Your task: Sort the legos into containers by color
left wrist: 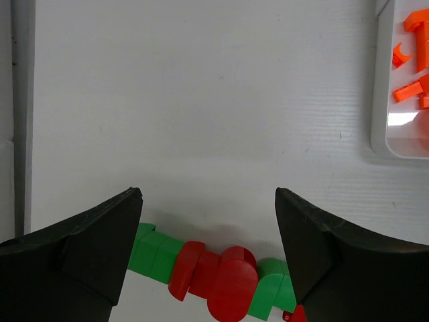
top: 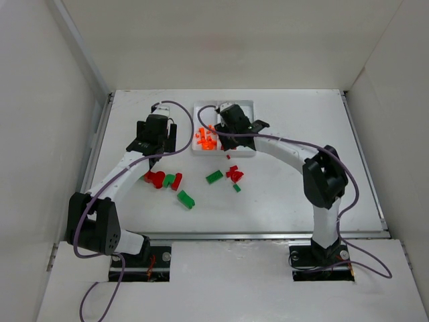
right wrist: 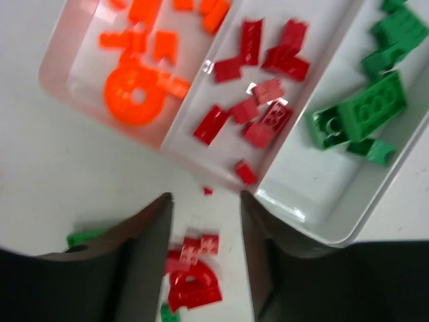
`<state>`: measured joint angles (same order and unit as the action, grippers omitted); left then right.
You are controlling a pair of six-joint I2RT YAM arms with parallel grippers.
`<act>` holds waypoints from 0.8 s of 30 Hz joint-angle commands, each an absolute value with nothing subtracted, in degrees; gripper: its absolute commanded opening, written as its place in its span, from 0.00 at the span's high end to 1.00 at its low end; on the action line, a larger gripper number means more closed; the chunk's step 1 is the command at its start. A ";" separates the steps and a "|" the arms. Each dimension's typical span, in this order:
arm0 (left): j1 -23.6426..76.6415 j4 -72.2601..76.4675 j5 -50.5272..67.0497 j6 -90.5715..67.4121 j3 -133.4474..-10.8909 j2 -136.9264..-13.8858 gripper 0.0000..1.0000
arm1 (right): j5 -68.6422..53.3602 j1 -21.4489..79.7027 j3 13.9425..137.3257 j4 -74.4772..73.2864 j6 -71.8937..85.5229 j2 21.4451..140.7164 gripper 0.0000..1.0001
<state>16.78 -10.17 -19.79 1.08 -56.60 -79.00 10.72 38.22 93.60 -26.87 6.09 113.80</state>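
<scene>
No writing, label, brand, number or sign could be read in any view. The studs of the large green brick were too blurred to show any lettering.

white table | white walls | metal rail, near edge
</scene>
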 commanded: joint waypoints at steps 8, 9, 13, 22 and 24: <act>16.87 -9.23 -20.74 1.23 -56.51 -78.31 0.23 | 5.27 38.76 85.07 -20.74 10.20 112.49 0.60; 16.87 -9.23 -20.74 1.23 -56.51 -78.31 0.23 | 5.80 38.76 85.86 -21.35 10.20 113.20 0.60; 16.87 -9.23 -20.74 1.23 -56.51 -78.31 0.23 | 6.33 38.76 86.40 -21.97 10.20 115.57 0.59; 16.87 -9.23 -20.74 1.23 -56.51 -78.31 0.23 | 7.99 38.76 87.54 -21.97 10.20 119.61 0.55; 16.87 -9.23 -20.74 1.23 -56.51 -78.31 0.23 | 8.52 38.76 88.76 -21.97 10.20 120.40 0.55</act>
